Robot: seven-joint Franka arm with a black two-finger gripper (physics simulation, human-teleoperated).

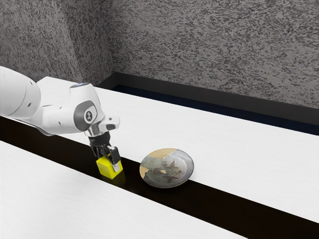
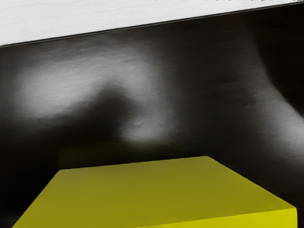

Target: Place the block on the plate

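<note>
Reaching down from the exterior view's left, my white, rounded arm (image 1: 88,112) brings my black pincer (image 1: 108,160) right to the bright yellow, smooth-sided cube (image 1: 105,168). I cannot tell from what I see whether I am open around that block or closed on it. The block sits low at the dark, glossy strip (image 1: 219,202) that runs between the two white parts of the tabletop (image 1: 239,144), and it is off the plate. Toward the exterior view's right, near the block but apart from it, I see the round plate (image 1: 167,169), glossy and patterned in grey and tan; it lies partly on the dark strip and partly over the white surface beyond. In my wrist view the block shows close under my hand, a broad yellow face toward me, with soft pale reflections across the strip beside it. Behind the table rises a speckled grey wall (image 1: 214,45).
</note>
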